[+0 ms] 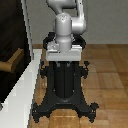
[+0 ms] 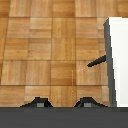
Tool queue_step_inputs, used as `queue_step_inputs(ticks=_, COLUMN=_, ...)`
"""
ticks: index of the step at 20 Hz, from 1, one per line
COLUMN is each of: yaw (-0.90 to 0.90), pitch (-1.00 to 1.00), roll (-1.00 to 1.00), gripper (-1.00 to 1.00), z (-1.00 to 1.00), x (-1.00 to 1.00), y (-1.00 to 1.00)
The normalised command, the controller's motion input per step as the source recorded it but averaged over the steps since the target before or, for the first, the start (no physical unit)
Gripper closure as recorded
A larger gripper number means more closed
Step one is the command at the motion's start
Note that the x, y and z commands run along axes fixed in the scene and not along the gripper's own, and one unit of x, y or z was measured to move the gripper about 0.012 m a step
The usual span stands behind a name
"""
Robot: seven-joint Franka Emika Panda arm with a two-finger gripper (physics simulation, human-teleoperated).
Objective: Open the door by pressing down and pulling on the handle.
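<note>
My arm point(image 1: 67, 22) looks like smooth, glossy grey-white plastic above a matt black pedestal point(image 1: 65, 82). The door point(image 1: 11, 40) is a dark, faintly glossy panel in a matt pale frame point(image 1: 27, 75); its handle point(image 1: 11, 62) looks wooden. The floor point(image 2: 45, 45) is smooth wood parquet.

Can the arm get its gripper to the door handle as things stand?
Probably yes: nothing stands between the arm and the tan handle on the dark door, and the gripper is in the exterior view.
</note>
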Motion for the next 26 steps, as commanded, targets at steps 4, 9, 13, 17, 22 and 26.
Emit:
queue_step_inputs(ticks=4, yaw=0.0, pitch=0.0, roll=0.0, gripper=-1.0, z=0.0, x=0.0, y=0.0)
queue_step_inputs(ticks=9, yaw=0.0, pitch=0.0, roll=0.0, gripper=-1.0, z=0.4, x=0.0, y=0.0)
queue_step_inputs(ticks=13, yaw=0.0, pitch=0.0, roll=0.0, gripper=-1.0, z=0.75, x=0.0, y=0.0)
queue_step_inputs(ticks=17, yaw=0.0, pitch=0.0, roll=0.0, gripper=-1.0, z=0.75, x=0.0, y=0.0)
queue_step_inputs(ticks=22, yaw=0.0, pitch=0.0, roll=0.0, gripper=-1.0, z=0.6, x=0.0, y=0.0)
queue_step_inputs(ticks=26, yaw=0.0, pitch=0.0, roll=0.0, gripper=-1.0, z=0.5, x=0.0, y=-0.25)
